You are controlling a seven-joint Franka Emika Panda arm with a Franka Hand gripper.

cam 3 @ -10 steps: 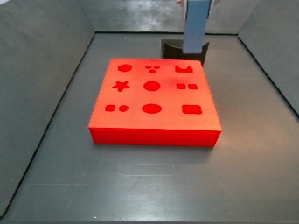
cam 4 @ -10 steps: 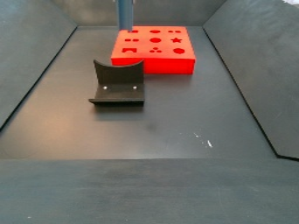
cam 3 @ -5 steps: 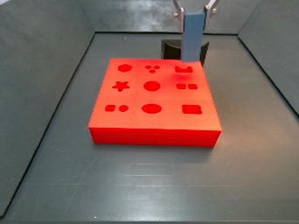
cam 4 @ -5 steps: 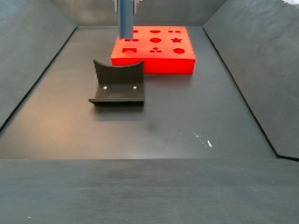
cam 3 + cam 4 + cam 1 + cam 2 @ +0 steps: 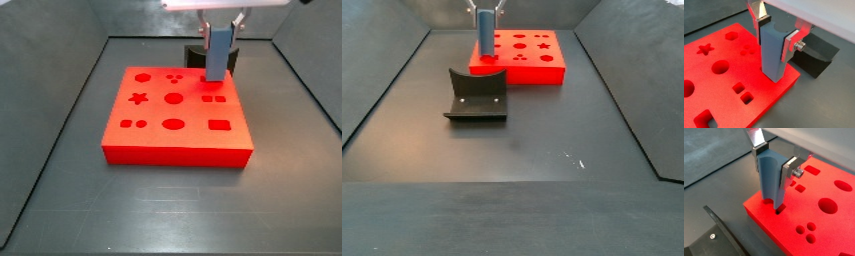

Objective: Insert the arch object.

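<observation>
My gripper (image 5: 776, 32) is shut on an upright blue-grey column (image 5: 773, 55) that has a rounded groove down one side. Both wrist views show it, and the silver fingers clamp it in the view from the board's edge (image 5: 775, 163). The column's lower end (image 5: 777, 208) is just above a dark hole in the red board (image 5: 777, 228), near the corner closest to the fixture. In both side views the column (image 5: 217, 55) (image 5: 484, 35) is held just above the board (image 5: 174, 150) (image 5: 523, 72). No small dark grey arch block is in view.
The red board has several shaped holes, among them a star (image 5: 138, 98) and circles. The dark L-shaped fixture (image 5: 476, 97) stands on the floor beside the board and shows in other views (image 5: 198, 52) (image 5: 814, 57). Grey walls enclose the floor.
My gripper has come down with the column. Its lower end has dropped from above the board's far edge to just above the board's surface at the hole.
</observation>
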